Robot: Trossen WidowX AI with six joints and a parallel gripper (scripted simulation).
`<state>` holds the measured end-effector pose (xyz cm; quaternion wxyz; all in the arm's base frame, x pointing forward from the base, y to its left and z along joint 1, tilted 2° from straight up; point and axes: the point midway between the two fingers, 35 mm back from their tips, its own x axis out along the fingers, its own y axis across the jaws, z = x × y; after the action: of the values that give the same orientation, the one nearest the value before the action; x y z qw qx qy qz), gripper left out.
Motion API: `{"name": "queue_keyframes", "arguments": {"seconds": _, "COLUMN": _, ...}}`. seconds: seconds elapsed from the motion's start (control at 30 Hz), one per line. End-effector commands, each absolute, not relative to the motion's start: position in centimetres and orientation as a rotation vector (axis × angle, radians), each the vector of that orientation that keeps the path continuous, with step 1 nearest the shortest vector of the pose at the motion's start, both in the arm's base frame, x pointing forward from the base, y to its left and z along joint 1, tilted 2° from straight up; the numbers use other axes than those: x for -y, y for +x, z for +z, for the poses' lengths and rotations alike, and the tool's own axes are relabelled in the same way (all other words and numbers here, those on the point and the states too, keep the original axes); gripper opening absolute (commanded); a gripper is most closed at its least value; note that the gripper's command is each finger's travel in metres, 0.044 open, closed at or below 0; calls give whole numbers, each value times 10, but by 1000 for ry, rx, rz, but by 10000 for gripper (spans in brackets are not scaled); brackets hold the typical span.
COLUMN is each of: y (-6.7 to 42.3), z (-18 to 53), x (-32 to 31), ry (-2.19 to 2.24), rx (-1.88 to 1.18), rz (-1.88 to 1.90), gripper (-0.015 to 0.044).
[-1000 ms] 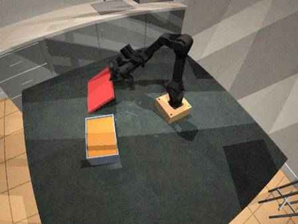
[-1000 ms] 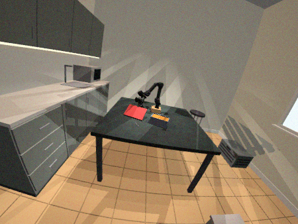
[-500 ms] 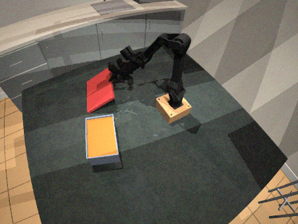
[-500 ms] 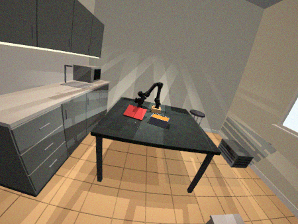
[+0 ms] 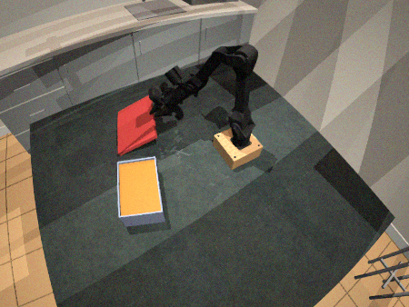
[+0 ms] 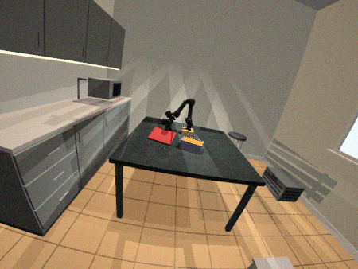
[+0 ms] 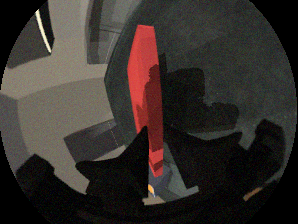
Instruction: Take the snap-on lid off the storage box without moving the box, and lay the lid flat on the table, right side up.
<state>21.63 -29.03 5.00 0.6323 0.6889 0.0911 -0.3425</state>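
Observation:
The red lid (image 5: 134, 124) (image 6: 161, 134) (image 7: 145, 90) is off the box and tilted, its right edge held up and its left edge low at the table. My gripper (image 5: 156, 105) (image 6: 167, 123) (image 7: 154, 127) is shut on the lid's far right edge. The storage box (image 5: 139, 188) (image 6: 191, 143), grey-blue with an orange inside, stands open on the dark table (image 5: 254, 218) (image 6: 207, 163), in front of the lid and apart from it. In the wrist view the lid shows edge-on as a red strip running away from the fingers.
The arm's wooden base block (image 5: 237, 148) (image 6: 187, 130) stands right of the lid. A kitchen counter (image 5: 91, 27) (image 6: 48, 115) runs behind and left of the table. A stool (image 6: 237, 137) stands past the table's far right.

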Motion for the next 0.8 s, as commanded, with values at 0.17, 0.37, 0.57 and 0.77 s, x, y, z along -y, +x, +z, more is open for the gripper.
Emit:
{"name": "queue_keyframes", "arguments": {"seconds": 0.17, "y": 215, "z": 34, "x": 286, "ry": 1593, "rx": -229, "rz": -799, "gripper": 0}}
{"name": "queue_keyframes", "arguments": {"seconds": 0.37, "y": 215, "z": 30, "x": 286, "ry": 1593, "rx": -230, "rz": -799, "gripper": 0}}
{"name": "queue_keyframes", "arguments": {"seconds": 0.57, "y": 217, "z": 39, "x": 290, "ry": 1593, "rx": -229, "rz": -799, "gripper": 131}}
{"name": "queue_keyframes", "arguments": {"seconds": 0.77, "y": 217, "z": 39, "x": 290, "ry": 1593, "rx": -229, "rz": -799, "gripper": 275}}
